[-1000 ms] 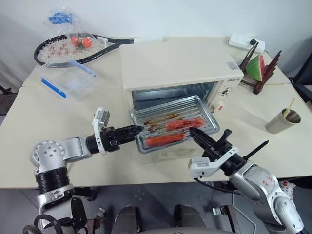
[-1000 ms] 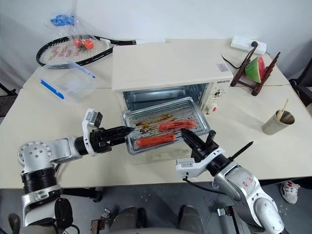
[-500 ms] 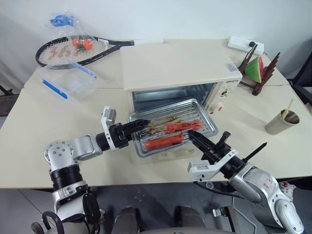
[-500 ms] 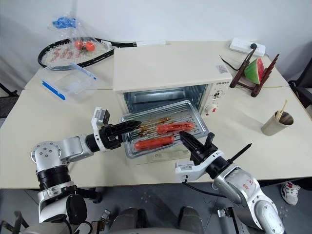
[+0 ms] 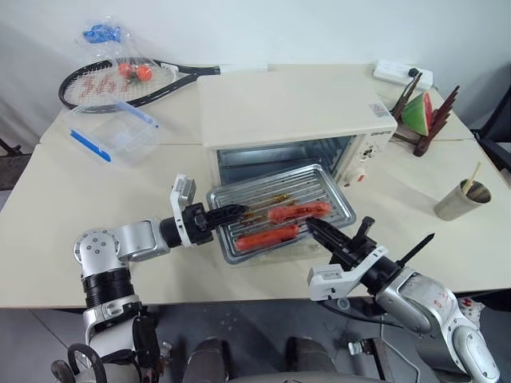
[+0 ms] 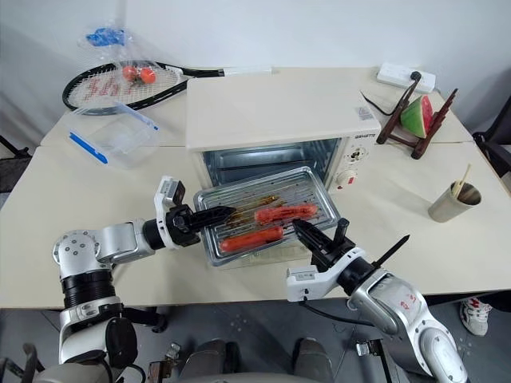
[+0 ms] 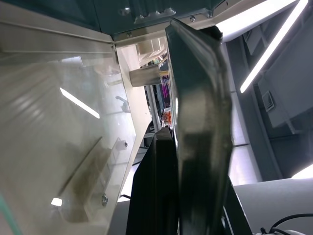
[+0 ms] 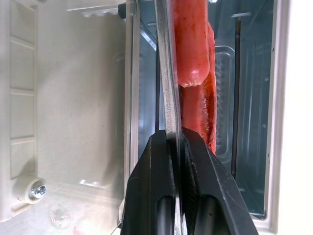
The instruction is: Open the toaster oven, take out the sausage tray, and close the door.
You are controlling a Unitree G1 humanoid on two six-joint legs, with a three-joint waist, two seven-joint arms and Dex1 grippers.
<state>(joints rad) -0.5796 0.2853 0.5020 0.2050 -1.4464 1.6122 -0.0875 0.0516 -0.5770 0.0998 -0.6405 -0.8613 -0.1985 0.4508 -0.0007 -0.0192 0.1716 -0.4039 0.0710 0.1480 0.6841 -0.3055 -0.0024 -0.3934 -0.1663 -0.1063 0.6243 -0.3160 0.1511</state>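
Sausage tray [image 5: 281, 212] half out of open toaster oven [image 5: 295, 120], left gripper [image 5: 236, 211] clamped on its left rim, right gripper [image 5: 313, 227] clamped on near-right rim, door [image 5: 275, 247] folded down beneath.

Sausage tray [image 6: 263, 214] between both claws, before the open toaster oven [image 6: 271, 120].

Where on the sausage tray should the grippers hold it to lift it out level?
By its thin raised rim, from both ends. The left gripper pinches the sausage tray at its left rim and the right gripper at the front rim; the flat lip suits a pinch and keeps the sausages clear.
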